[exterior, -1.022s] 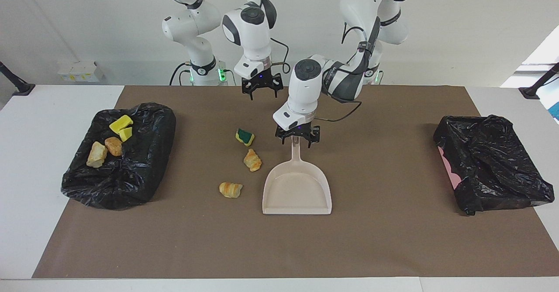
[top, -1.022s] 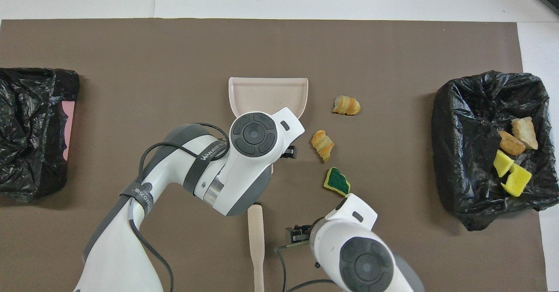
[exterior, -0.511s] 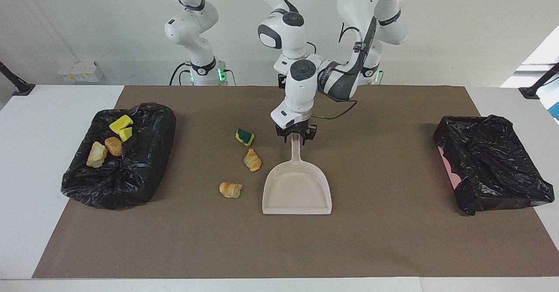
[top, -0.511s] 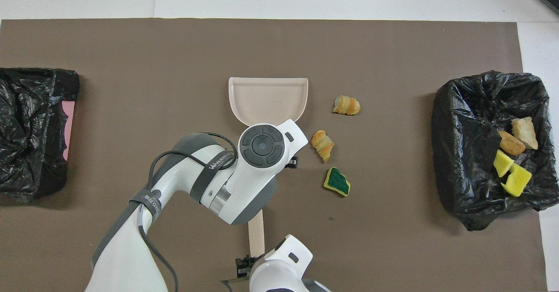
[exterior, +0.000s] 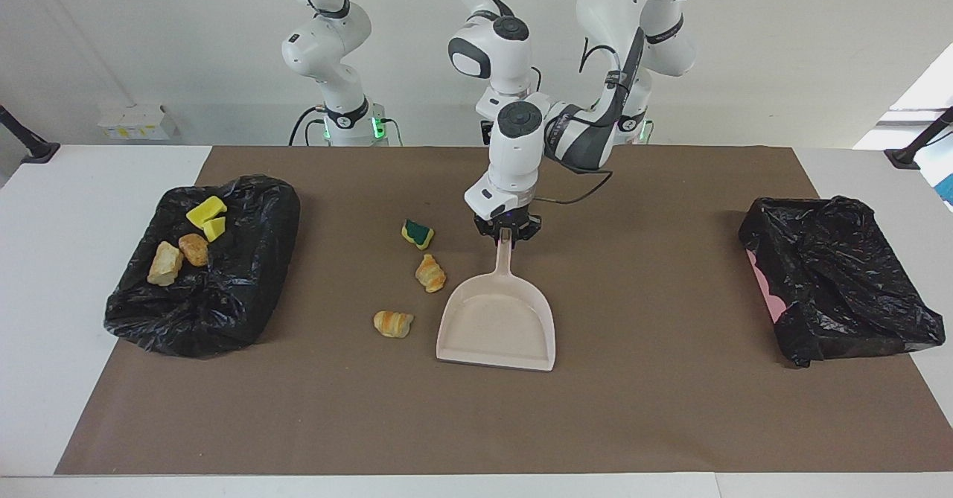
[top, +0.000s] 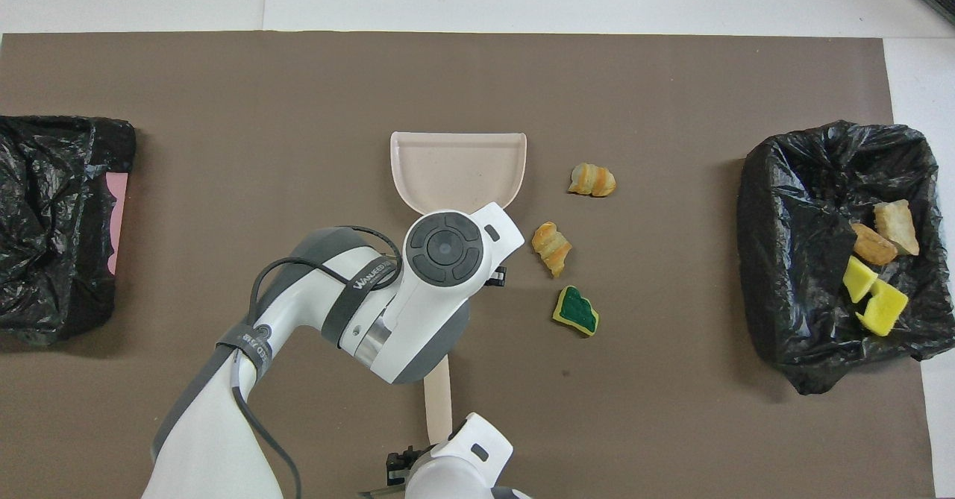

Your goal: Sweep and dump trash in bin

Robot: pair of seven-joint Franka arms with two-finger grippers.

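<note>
Black-lined bin (exterior: 201, 267) at the right arm's end already holding four bits – green-topped sponge (exterior: 418, 234), two croissants (exterior: 430, 272) loose beside the dustpan (exterior: 497, 323), handle clamped in left pincer (exterior: 506, 231); right pincer (top: 399, 471) moving and closing, grip unreadable.

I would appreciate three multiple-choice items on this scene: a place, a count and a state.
1. The dustpan is: A empty; B heaped; C overturned.
2. Trash bits in the bin at the right arm's end: A two; B six; C four.
3. The green-topped sponge lies: A in the dustpan; B in that bin; C on the mat, nearer the robots than both croissants.
Answers: A, bare beige floor shows; C, two yellow sponges, two bread lumps; C, it sits higher than the croissants in the facing view.
</note>
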